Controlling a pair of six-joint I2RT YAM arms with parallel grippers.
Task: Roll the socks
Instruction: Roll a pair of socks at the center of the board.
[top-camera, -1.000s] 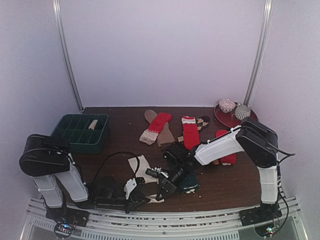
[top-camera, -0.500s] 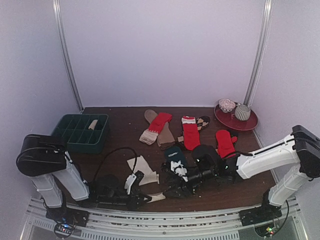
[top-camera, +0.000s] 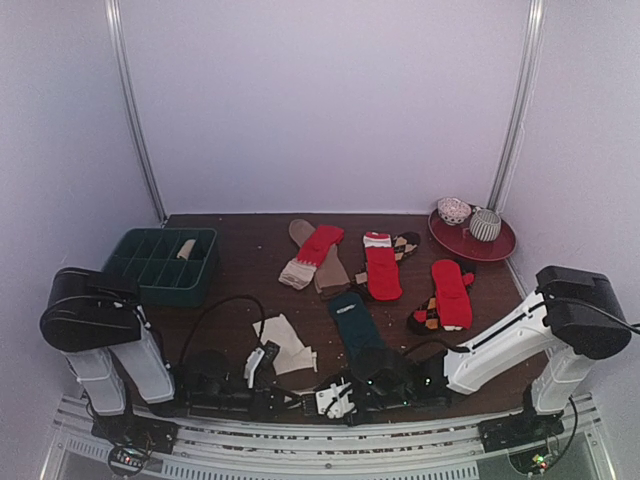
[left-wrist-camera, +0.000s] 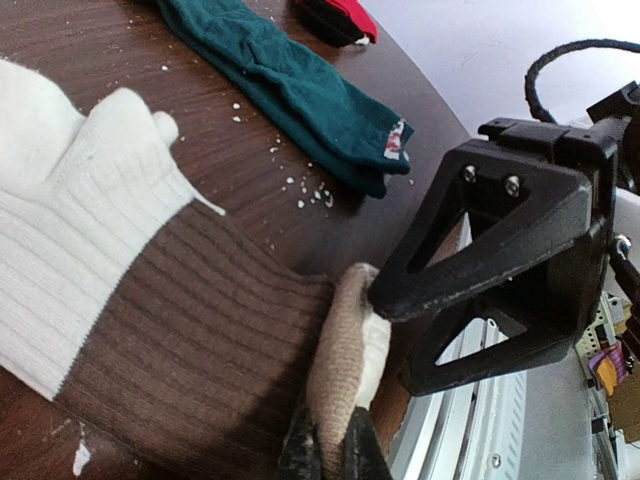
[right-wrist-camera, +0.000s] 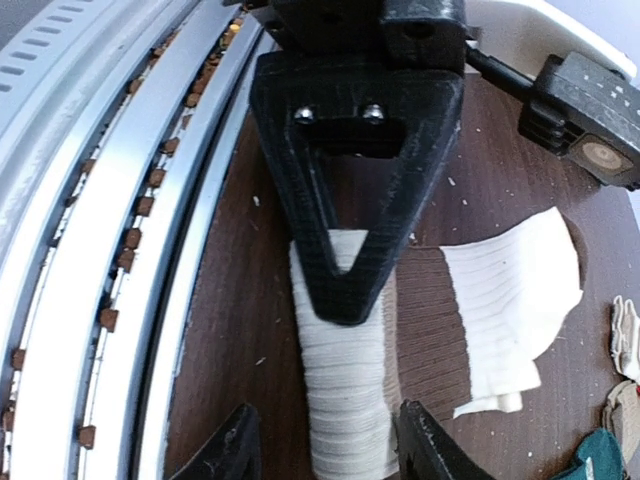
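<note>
While left gripper pinches cream sock, right gripper open astride its roll

At far left of the table, a compartment tray, one rolled sock in a far compartment. At far right, a plate bearing two rolled bundles side by side. Between them, flat socks in a loose row, the rightmost overlapping a patterned sock. Nearer, a marked sock; to its left, a ribbed sock, rolled end at the near edge between left gripper and right gripper.
</note>
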